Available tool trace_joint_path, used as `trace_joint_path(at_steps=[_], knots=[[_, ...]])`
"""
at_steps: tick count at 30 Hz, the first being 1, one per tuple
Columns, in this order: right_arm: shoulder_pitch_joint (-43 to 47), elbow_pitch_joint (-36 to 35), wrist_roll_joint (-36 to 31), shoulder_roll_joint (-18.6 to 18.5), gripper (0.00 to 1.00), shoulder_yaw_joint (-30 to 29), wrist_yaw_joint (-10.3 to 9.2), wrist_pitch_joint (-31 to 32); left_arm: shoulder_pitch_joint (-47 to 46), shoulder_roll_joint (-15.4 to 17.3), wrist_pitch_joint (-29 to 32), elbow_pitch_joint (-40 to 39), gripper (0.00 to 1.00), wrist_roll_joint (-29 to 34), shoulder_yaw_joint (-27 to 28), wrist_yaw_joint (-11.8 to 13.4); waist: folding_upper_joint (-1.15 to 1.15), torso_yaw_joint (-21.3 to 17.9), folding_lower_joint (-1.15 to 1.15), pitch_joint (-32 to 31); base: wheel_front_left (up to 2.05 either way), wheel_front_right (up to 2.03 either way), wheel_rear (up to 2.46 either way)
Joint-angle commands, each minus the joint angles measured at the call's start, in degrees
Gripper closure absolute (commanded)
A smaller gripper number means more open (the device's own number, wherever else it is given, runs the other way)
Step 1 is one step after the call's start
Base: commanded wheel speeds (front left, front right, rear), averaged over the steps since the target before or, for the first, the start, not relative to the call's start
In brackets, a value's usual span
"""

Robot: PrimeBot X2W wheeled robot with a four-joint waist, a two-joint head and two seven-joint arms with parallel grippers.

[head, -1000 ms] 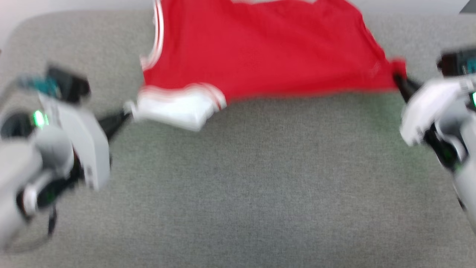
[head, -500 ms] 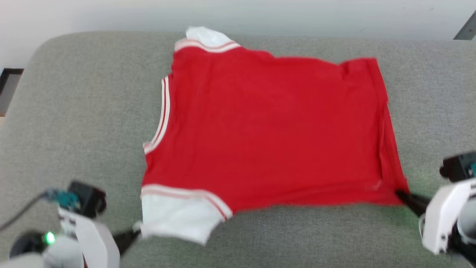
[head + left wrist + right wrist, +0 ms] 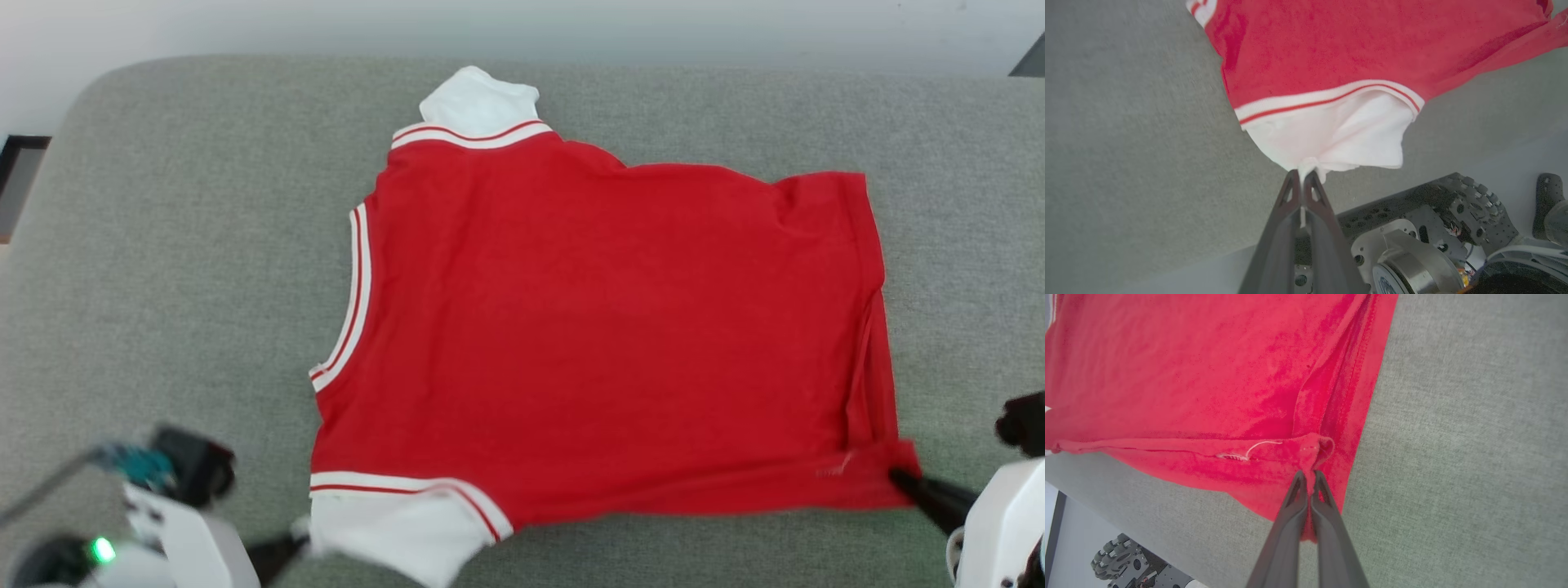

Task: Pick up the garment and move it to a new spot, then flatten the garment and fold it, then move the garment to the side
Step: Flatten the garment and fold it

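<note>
On the grey cushion [image 3: 180, 245]: the garment [image 3: 604, 343] lies spread across the middle, red side up, mostly flat (soft wrinkles toward one end).
Garment layout: collar trim [image 3: 353, 302] points to the cushion's left end, and the hem [image 3: 872, 310] to its right end.
Sleeves: the far sleeve [image 3: 478, 102], white, sits by the cushion's far edge. The near sleeve [image 3: 392, 535], also white, sits at the cushion's near edge.
My left gripper [image 3: 1301, 176]: at the cushion's near edge, left of centre. My fingers are pressed together on a pinch of the near sleeve's cuff, and white cloth bunches at the tips.
My right gripper [image 3: 1306, 475]: at the cushion's near edge, toward its right end. My fingers are clamped on the red hem corner, which puckers around the tips.
Hem corner detail: a long fold runs up from the pinch along the hem. A loose white thread [image 3: 1257, 446] lies just beside my tips.
Garment's near edge: it runs fairly straight between my two grips, along the cushion's near edge.
Past the cushion's near edge: my wheeled base [image 3: 1412, 228], seen in the left wrist view.
</note>
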Motion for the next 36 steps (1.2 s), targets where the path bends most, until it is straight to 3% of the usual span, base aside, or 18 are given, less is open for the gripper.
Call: trace_joint_path(at_steps=[1,5,10,17,25,29,36], knots=[[-1.02,-0.62,-0.76,0.74,1.0,-0.94,-0.1,-0.36,-1.43,0.68,0.0,0.0,1.0,1.06,0.75,-0.08,0.0,-0.29,0.0,0.3,0.0,0.0,0.0],[-4.82,-1.44,-3.1,2.45,1.0,-2.38,-0.1,-1.75,-6.43,1.76,0.68,1.05,1.0,4.63,3.74,-1.39,0.0,-1.28,0.0,0.93,0.0,0.0,0.0],[-11.68,1.55,-6.17,3.84,1.0,-1.78,-0.11,-4.1,-13.54,-0.44,2.72,6.86,1.0,9.37,6.78,-6.41,0.0,-2.41,0.0,2.07,0.0,0.0,0.0],[-21.4,10.95,-9.49,5.23,1.0,1.38,-0.11,-7.03,-21.88,-10.28,5.55,24.15,1.0,13.47,7.43,-16.76,0.0,-3.26,0.0,4.14,0.0,0.0,0.0],[-28.99,22.14,-12.13,6.34,1.0,5.65,-0.1,-11.01,-26.21,-22.15,8.15,44.4,1.0,14.59,4.83,-25.35,0.0,-3.76,0.0,5.77,0.0,0.0,0.0],[-31.33,26.52,-11.68,6.7,1.0,7.57,-0.1,-12.19,-26.77,-26.68,9.67,53.1,1.0,14.42,3.33,-28.03,0.0,-3.94,0.0,6.26,0.0,0.0,0.0],[-34.23,32.01,-10.52,6.5,1.0,10.53,-0.1,-13.04,-26.41,-32.18,13.12,64.11,1.0,11.68,2.06,-30.15,0.0,-4.27,0.0,6.25,0.0,0.0,0.0]])
